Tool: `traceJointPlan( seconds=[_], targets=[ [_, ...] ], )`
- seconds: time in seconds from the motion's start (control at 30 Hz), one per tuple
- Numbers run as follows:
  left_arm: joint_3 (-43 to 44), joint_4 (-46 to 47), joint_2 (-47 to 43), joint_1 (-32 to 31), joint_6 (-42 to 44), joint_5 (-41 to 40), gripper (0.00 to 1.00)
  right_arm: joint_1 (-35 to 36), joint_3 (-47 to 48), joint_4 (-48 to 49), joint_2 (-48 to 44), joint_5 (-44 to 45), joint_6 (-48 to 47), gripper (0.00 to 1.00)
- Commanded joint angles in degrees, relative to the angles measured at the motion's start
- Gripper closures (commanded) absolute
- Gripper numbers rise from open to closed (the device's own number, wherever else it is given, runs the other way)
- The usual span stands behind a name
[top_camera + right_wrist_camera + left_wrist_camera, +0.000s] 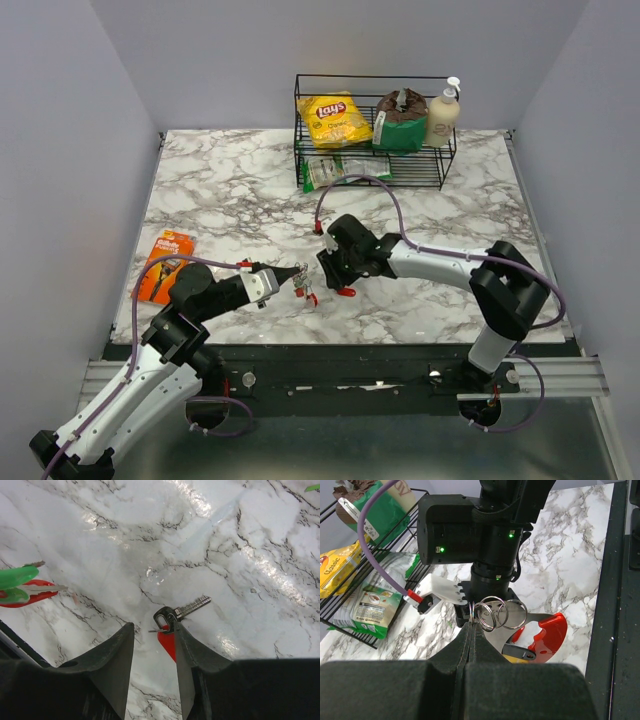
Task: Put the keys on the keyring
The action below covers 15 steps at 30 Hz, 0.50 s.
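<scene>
My left gripper [470, 622] is shut on the keyring [492, 612], pinching a thin metal ring at its tip. Linked rings, a silvery flat piece [520, 630] and a red oval loop [552, 632] hang just past the jaws. From above, this gripper [290, 275] holds the bunch [302, 288] well above the marble, close to the right gripper [328, 268]. My right gripper [153, 626] stands open over a key [182, 611] with a red tag [167, 641]. That key lies flat on the marble by the right fingertip. More green and red tagged keys [17, 585] show at the left edge.
A black wire rack [375, 135] at the back holds a yellow chip bag [333, 118], a green pouch [400, 125] and a pump bottle [442, 115]. An orange razor pack [165, 262] lies at the left. The marble tabletop's front edge [350, 345] runs close in front of the grippers.
</scene>
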Motion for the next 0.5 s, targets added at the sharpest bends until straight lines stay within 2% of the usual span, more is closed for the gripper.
traceJointPlan(
  seconds=[0.0, 0.47],
  targets=[
    [0.2, 1.2, -0.6, -0.1, -0.2, -0.3, 1.0, -0.1, 2.3, -3.1, 2.4, -0.6, 2.8, 0.55],
    [0.1, 0.5, -1.7, -0.1, 0.7, -0.1, 1.0, -0.1, 3.1, -6.5, 4.7, 0.2, 6.0, 0.57]
  ],
)
